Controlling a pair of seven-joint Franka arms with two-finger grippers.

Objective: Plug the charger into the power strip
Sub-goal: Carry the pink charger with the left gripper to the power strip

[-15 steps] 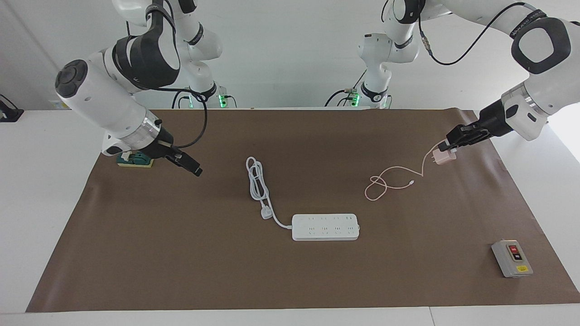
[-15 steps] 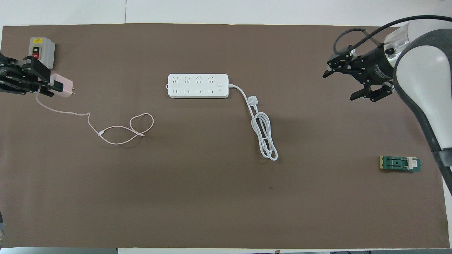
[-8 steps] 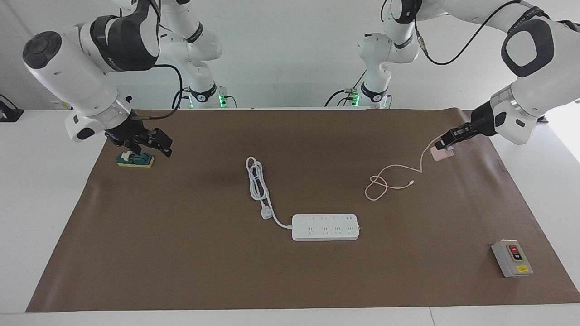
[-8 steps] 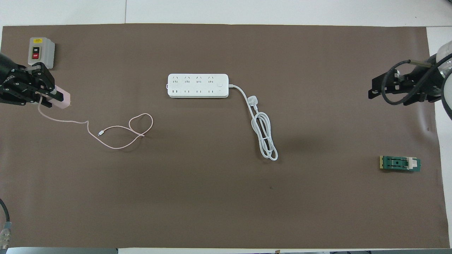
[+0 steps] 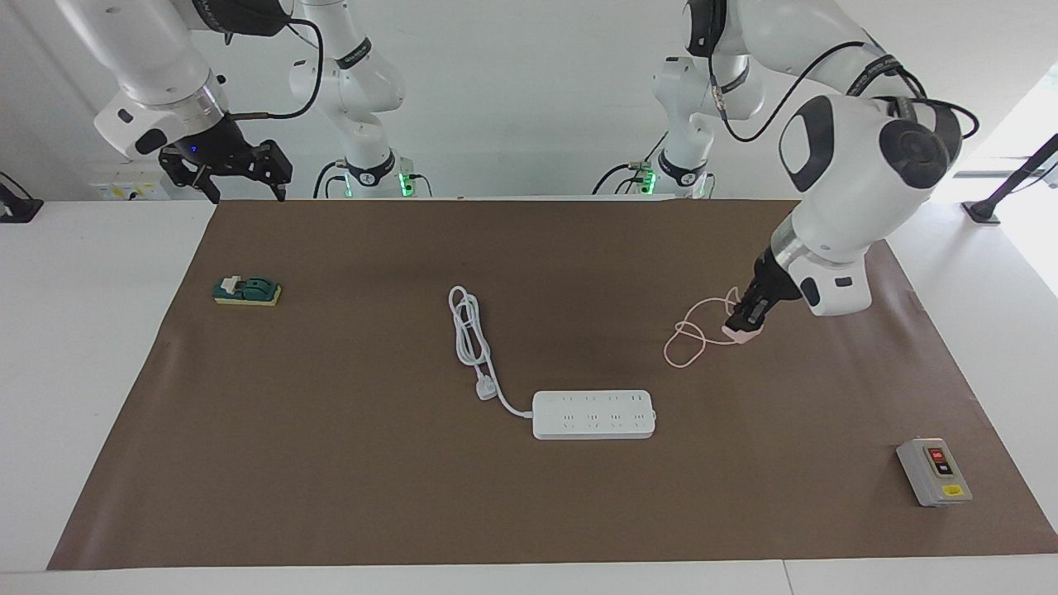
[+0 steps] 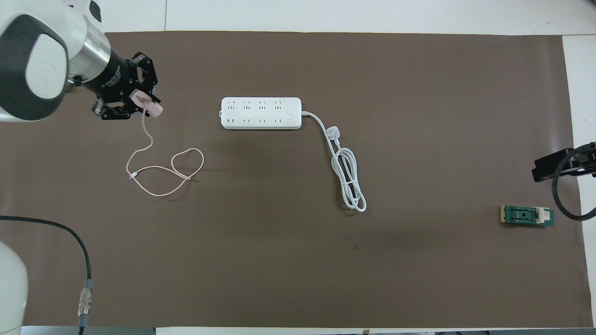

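Observation:
My left gripper [image 5: 741, 324] is shut on the pale pink charger [image 5: 740, 333] and holds it well above the brown mat, toward the left arm's end from the power strip. It also shows in the overhead view [image 6: 139, 99] with the charger [image 6: 152, 109]. The thin pink cable [image 5: 684, 340] hangs from the charger and lies looped on the mat [image 6: 164, 173]. The white power strip [image 5: 593, 414] lies flat mid-table, sockets up [image 6: 260, 113]. My right gripper [image 5: 240, 188] is open and empty, raised over the mat's edge at the right arm's end.
The strip's thick white cord [image 5: 468, 326] lies coiled beside it, with its white plug [image 5: 486, 390] on the mat. A grey switch box [image 5: 934, 471] stands toward the left arm's end. A green block [image 5: 246, 291] lies toward the right arm's end.
My left gripper has swung the charger from the mat's end toward the power strip, dragging the cable. My right arm has drawn back and up, toward its own end of the mat.

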